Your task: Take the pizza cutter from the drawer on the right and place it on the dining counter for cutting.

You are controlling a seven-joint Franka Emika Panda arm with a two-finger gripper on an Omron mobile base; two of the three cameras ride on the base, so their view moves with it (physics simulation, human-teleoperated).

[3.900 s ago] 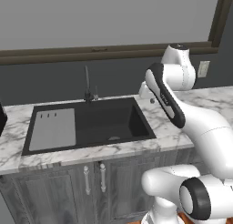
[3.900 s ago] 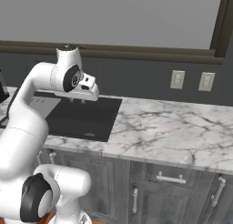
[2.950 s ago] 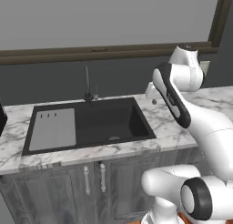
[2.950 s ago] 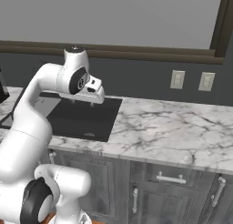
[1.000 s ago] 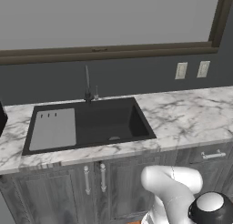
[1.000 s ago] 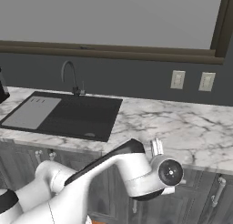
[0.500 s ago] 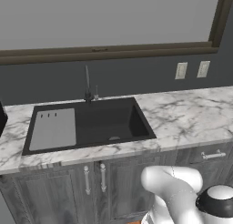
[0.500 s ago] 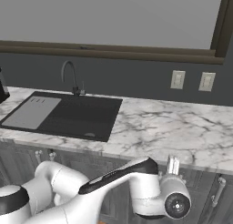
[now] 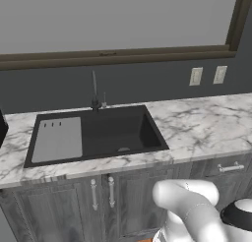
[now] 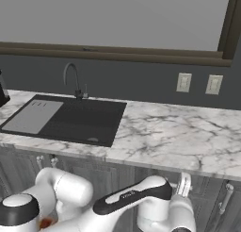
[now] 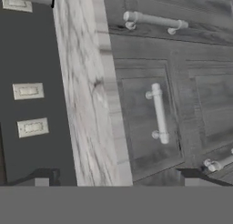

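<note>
before the fingers (image 11: 118, 180): spread wide | drawer (image 11: 148, 116) front closed

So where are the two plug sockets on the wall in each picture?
Left base view: wall sockets sit side by side at the upper right, on the dark wall.
Right base view: wall sockets are right of centre, above the middle.
Hand view: this picture is rolled sideways, so the wall sockets are stacked at the left.
Shared landmark: the marble countertop next to them.
</note>
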